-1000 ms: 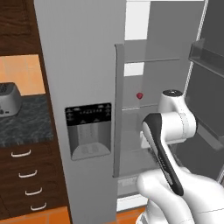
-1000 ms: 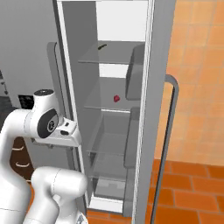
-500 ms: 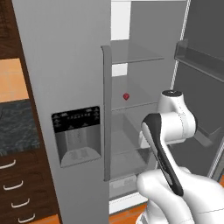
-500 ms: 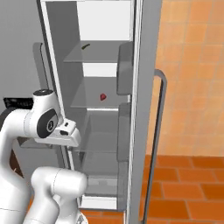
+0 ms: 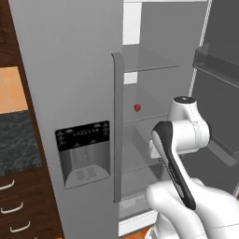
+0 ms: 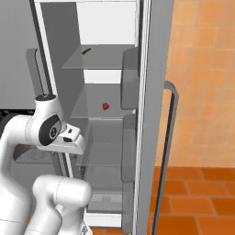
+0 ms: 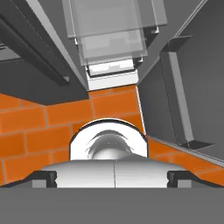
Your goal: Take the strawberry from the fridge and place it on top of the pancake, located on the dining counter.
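1. Red strawberry sits on a glass shelf inside the open fridge, and we see it from both base views.
2. We find our gripper well apart from it, pointing down at the orange floor before the fridge.
3. Its fingers stand wide apart, holding nothing.
4. We see the black dispenser on the shut door, beside the long handle.

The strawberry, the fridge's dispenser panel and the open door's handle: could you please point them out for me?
strawberry (image 5: 137,108): left base view, middle of the red fruit on its shelf.
dispenser panel (image 5: 84,151): left base view, centre of the black panel.
open door's handle (image 6: 167,137): right base view, its vertical bar.
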You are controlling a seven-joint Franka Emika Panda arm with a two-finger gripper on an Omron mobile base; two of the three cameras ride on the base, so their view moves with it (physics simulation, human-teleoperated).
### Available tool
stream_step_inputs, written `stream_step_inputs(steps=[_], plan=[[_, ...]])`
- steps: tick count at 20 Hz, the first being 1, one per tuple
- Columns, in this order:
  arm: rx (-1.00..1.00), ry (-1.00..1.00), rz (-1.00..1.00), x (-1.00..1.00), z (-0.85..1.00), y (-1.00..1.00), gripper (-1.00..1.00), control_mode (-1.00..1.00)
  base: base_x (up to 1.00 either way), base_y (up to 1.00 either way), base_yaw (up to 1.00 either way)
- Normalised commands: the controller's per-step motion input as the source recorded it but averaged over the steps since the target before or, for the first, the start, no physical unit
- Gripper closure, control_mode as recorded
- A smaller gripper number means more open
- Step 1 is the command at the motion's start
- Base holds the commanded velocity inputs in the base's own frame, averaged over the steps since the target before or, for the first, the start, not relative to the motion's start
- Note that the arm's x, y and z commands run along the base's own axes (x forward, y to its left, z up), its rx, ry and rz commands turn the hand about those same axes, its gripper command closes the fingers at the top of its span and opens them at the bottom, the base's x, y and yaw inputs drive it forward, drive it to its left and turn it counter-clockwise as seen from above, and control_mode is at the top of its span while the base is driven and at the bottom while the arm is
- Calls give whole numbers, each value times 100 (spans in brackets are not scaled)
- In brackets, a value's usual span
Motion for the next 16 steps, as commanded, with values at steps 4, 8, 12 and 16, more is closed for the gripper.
stream_step_inputs(steps=[4, 8, 12, 16], plan=[[0, 0, 0, 0, 0, 0, -100, 100, 39, -10, 0], [0, 0, 0, 0, 0, 0, -100, 100, 37, -9, 0], [0, 0, 0, 0, 0, 0, -100, 100, 26, -23, 0], [0, 0, 0, 0, 0, 0, -100, 100, 15, -35, 0]])
